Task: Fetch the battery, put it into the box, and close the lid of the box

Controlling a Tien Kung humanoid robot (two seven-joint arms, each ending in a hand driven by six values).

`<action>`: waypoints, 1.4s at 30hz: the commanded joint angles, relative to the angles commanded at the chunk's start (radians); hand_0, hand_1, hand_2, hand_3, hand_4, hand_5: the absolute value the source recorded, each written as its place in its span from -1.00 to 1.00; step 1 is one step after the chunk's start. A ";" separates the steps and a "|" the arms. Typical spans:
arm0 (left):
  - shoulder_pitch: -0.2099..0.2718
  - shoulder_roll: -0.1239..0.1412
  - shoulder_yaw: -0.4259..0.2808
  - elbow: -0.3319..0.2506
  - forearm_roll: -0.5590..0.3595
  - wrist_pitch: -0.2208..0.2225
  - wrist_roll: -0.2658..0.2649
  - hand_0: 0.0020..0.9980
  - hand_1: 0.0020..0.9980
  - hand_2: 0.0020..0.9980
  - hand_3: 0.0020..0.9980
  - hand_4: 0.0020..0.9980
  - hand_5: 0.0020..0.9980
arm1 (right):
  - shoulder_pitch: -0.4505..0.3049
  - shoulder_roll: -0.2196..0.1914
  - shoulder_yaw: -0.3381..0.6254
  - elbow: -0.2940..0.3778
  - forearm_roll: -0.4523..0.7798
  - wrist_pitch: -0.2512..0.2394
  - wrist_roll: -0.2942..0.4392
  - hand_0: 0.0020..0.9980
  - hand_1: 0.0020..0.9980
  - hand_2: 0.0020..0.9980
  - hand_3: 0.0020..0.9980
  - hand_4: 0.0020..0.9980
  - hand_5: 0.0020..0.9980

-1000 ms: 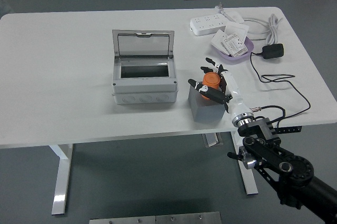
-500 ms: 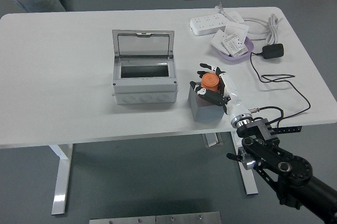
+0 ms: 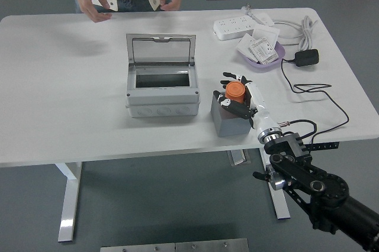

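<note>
The battery (image 3: 228,119) is an orange cylinder. It stands on a grey block just right of the grey box (image 3: 161,93). The box's clear lid (image 3: 161,49) stands open and upright at the back. My right hand (image 3: 240,95) is curled around the battery, fingers on both sides of the orange cylinder. The battery still rests on the block. My left arm is not visible.
A person stands at the far left side of the table, both hands (image 3: 98,9) hovering over its far edge. A purple bowl (image 3: 263,57) of packets, a white power strip (image 3: 237,26), a coiled cable and a black adapter (image 3: 307,58) lie at the back right.
A person has walked in and now stands at the far edge with both hands over it. My right hand has tightened slightly around the battery.
</note>
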 joint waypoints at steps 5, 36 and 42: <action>0.000 -0.001 0.000 0.000 0.002 0.000 -0.001 0.28 0.48 0.35 0.55 0.25 -0.53 | 0.009 0.001 -0.003 -0.015 0.017 -0.003 0.004 0.40 0.38 0.28 0.38 0.09 -0.88; 0.006 -0.002 -0.022 0.000 0.034 -0.001 0.009 0.28 0.48 0.35 0.55 0.24 -0.55 | 0.035 0.012 -0.031 -0.046 0.050 -0.025 0.004 0.05 0.02 0.00 0.10 0.05 -0.77; 0.005 -0.001 -0.021 0.000 0.033 -0.001 0.008 0.28 0.48 0.35 0.55 0.25 -0.55 | 0.036 0.012 -0.033 -0.040 0.041 -0.027 -0.003 -0.16 -0.27 -0.28 -0.21 -0.56 -1.00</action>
